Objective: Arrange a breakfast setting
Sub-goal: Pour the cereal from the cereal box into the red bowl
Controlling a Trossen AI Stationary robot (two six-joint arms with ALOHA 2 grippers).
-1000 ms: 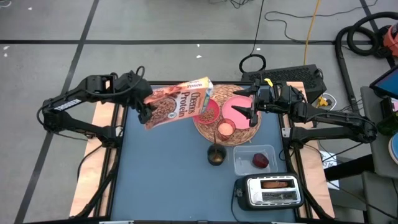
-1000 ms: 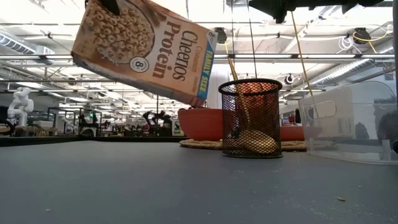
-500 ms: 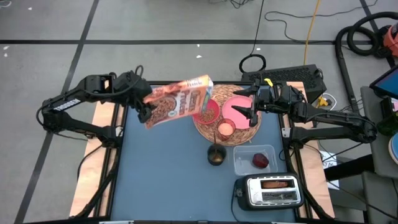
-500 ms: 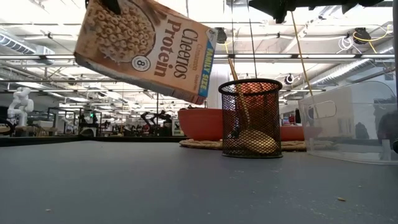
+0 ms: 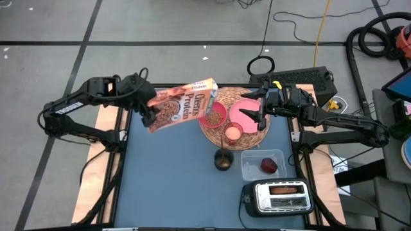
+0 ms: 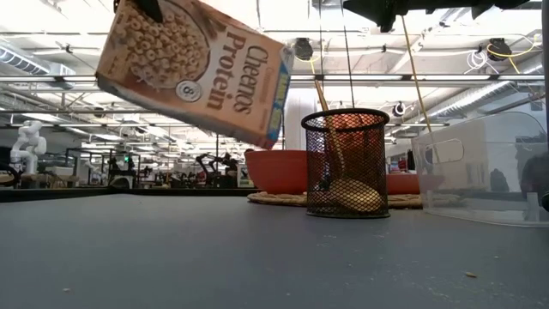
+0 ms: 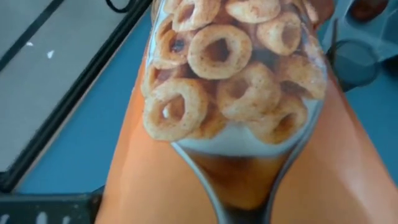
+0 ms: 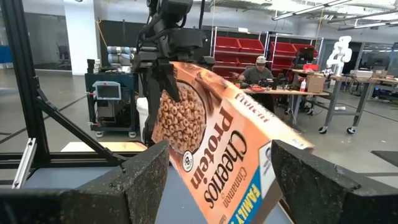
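I have the left end effector (image 5: 149,115) clamped on the cereal box (image 5: 182,105), held tilted over the pink bowl (image 5: 214,115) on the wicker mat (image 5: 253,136). Right end effector (image 5: 252,114) hovers open over the pink plate (image 5: 244,109).

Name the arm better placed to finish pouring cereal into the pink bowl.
Left. Its gripper already holds the cereal box, tipped toward the pink bowl. The right gripper hangs open over the pink plate, holding nothing.

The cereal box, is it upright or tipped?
Tipped: the left gripper holds the cereal box slanted, top end down over the bowl.
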